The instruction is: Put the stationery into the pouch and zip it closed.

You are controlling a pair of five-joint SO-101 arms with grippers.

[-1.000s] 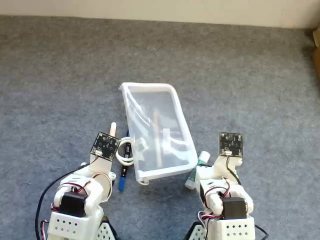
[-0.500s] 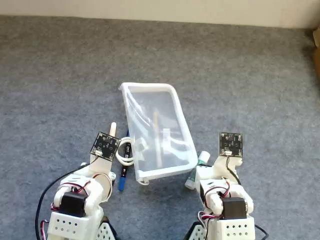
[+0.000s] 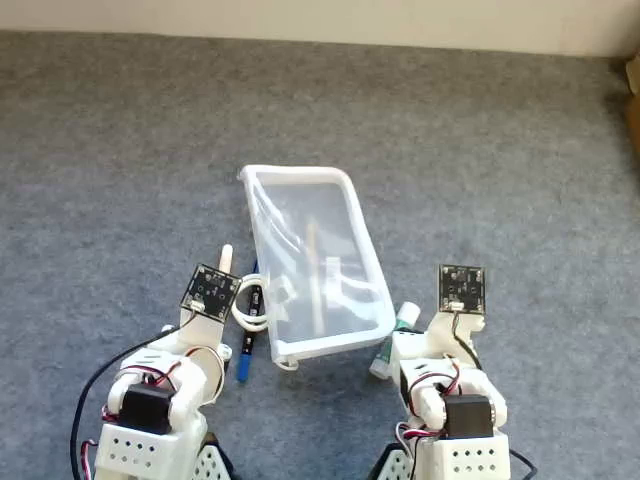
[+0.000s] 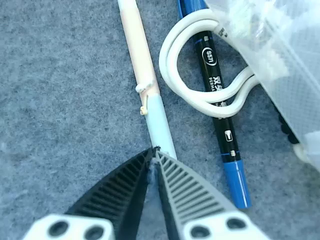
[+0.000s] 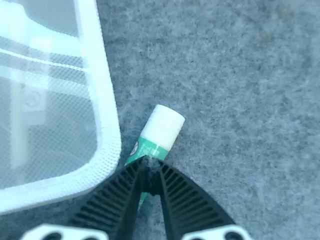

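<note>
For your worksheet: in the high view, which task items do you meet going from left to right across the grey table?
cream pen → blue marker → pouch → green glue stick

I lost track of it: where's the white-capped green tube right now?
High view: the green tube lies on the carpet by the pouch's near right corner, at the right gripper's tips.

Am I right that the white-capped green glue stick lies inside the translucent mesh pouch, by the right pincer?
No: the white-capped green glue stick lies outside the translucent mesh pouch, by the right pincer; the right wrist view shows it.
</note>
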